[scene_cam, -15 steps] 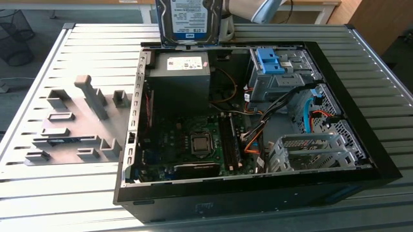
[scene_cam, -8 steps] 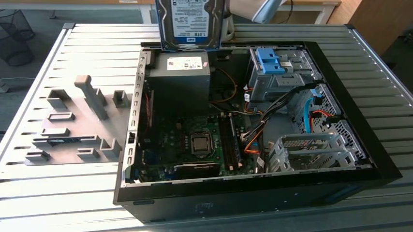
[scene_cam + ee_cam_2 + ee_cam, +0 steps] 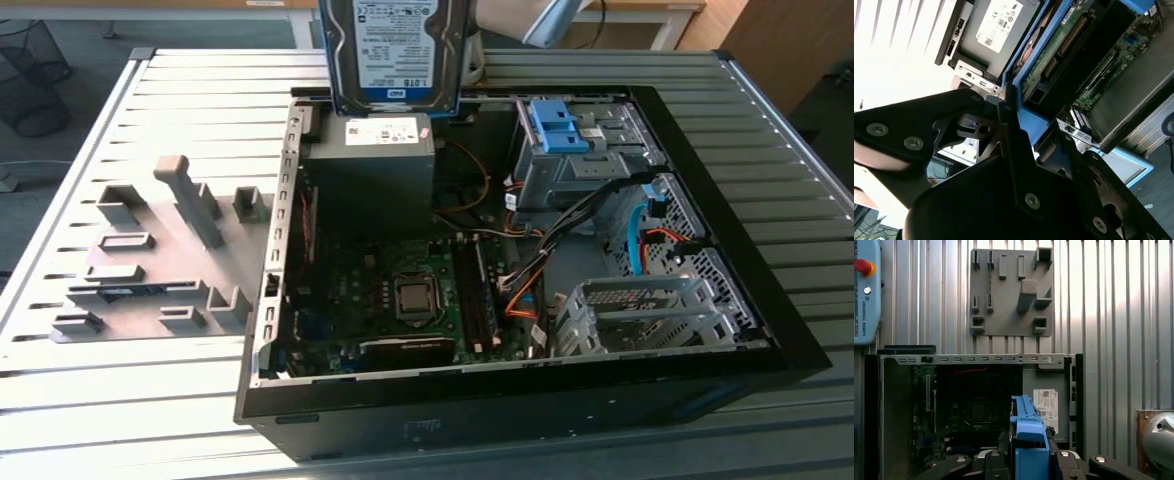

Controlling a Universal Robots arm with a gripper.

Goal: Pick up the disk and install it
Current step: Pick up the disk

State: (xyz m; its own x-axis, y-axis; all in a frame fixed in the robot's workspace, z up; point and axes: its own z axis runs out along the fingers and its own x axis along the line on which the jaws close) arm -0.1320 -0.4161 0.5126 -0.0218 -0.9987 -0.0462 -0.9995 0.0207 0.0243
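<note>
The place was a robotics lab or test workshop set up in an office room. A ribbed metal table carried an opened computer case with its motherboard bare. A grey fixture plate lay at the left of the exterior frame. A robot's black claw gripped the disk above the case. In the first wrist view, a pale-blue teach pendant with a red stop button sat near the case. A wire waste bin stood on the floor in the upper left of the exterior frame, and wooden desks ran along its top.
</note>
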